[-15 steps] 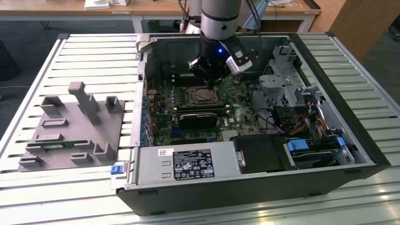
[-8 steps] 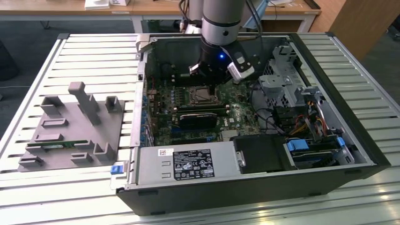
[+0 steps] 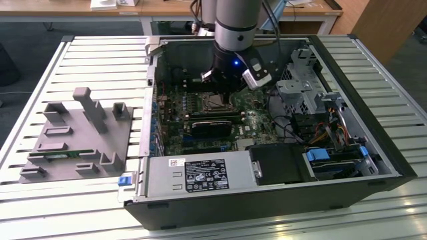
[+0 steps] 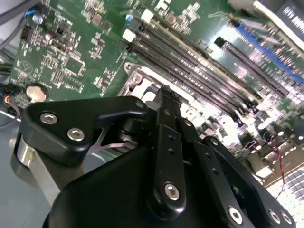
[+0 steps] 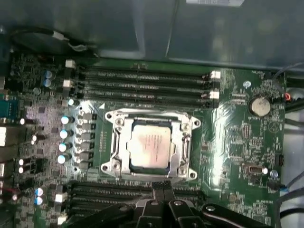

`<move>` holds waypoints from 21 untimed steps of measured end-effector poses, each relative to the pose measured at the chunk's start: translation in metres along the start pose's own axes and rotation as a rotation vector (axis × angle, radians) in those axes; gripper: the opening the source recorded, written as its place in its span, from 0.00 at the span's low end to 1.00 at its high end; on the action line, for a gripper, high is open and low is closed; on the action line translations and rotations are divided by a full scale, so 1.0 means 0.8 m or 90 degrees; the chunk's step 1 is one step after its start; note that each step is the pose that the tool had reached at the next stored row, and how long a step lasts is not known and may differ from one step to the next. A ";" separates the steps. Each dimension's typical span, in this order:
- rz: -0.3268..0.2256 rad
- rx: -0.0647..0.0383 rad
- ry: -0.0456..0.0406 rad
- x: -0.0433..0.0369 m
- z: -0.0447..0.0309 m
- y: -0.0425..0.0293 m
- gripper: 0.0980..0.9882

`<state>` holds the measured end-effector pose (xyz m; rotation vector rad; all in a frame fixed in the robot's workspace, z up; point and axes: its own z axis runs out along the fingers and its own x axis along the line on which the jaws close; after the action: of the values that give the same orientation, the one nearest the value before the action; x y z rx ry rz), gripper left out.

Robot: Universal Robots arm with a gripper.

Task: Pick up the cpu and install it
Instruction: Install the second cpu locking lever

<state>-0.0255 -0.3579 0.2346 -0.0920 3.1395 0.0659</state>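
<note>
Item: small flat square cpu with shiny silver-grey metal top [image 5: 151, 145]. Location: seated inside the square metal-framed socket [image 5: 116, 142] on the green motherboard [image 5: 237, 137], between two banks of long dark memory slots [image 5: 142, 85].

Item: black multi-link gripper [image 5: 164, 187]. Position: in the first wrist view, fingertips together at the socket's edge, just beside the cpu, not holding it; nothing between the fingers.

Item: open black computer case [image 3: 373, 165], lying on a slatted metal table [image 3: 80, 50].

Item: grey moulded tray [image 3: 73, 145], beside the case toward the exterior view's left, well apart from the gripper [image 3: 223, 87].
</note>
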 end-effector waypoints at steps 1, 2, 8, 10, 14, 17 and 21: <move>0.000 0.000 0.0000 0.000 0.0000 -0.0031 0.01; 0.001 0.000 0.0000 0.001 -0.0001 -0.0062 0.01; 0.000 0.000 0.0000 0.022 -0.0001 -0.0129 0.01; 0.001 0.000 0.0000 0.029 0.0002 -0.0129 0.01; 0.001 0.000 0.0031 0.032 0.0073 -0.0131 0.01; 0.001 0.000 0.0054 0.033 0.0140 -0.0133 0.01; 0.001 -0.007 0.0062 0.033 0.0196 -0.0148 0.01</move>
<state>-0.0513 -0.3706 0.2184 -0.0909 3.1492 0.0824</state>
